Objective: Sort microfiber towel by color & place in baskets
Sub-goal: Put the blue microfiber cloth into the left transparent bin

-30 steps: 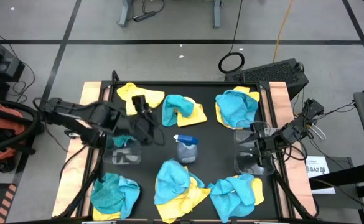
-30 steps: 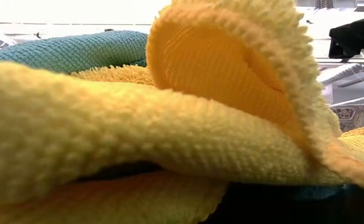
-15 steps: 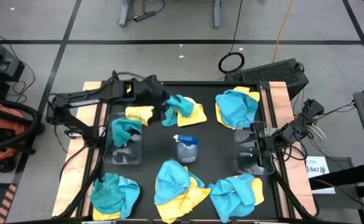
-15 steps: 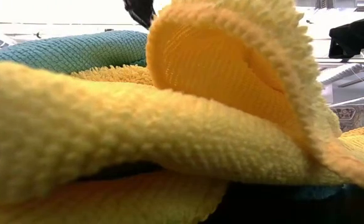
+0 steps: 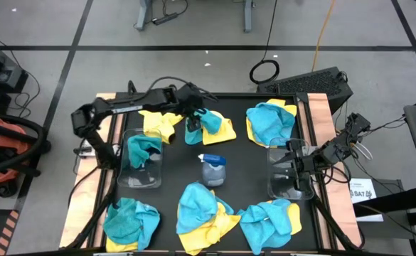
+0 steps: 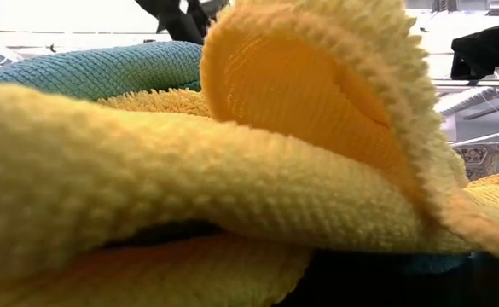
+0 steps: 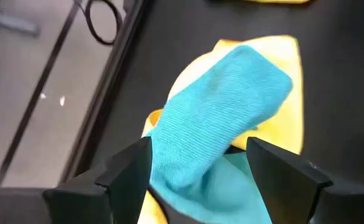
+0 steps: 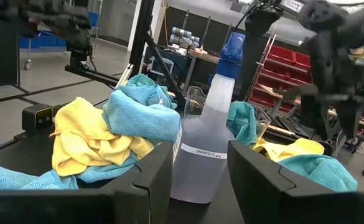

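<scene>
Teal and yellow microfiber towels lie in heaps on the black table. A teal towel [image 5: 206, 125] is draped over a yellow one [image 5: 226, 129] at the back middle. My left gripper [image 5: 194, 118] hovers open over it, a finger on each side of the teal fold [image 7: 219, 112]; I cannot tell whether they touch. The left basket [image 5: 142, 179] holds a teal towel [image 5: 142, 148]. My right gripper [image 5: 291, 166] waits open over the right basket [image 5: 287, 188], nothing between its fingers [image 8: 200, 180].
A grey spray bottle [image 5: 212, 169] with a blue top stands mid-table. More towel heaps lie at the back left [image 5: 158, 122], back right [image 5: 270, 122] and along the near edge [image 5: 131, 220] [image 5: 200, 208] [image 5: 268, 217]. A yellow towel [image 6: 232, 170] fills the low view.
My left gripper has swung from over the left basket toward the table's far edge and right, then come down over the teal towel at the back middle, turning as it went. It has stayed open. The teal towel in the left basket now shows uncovered.
</scene>
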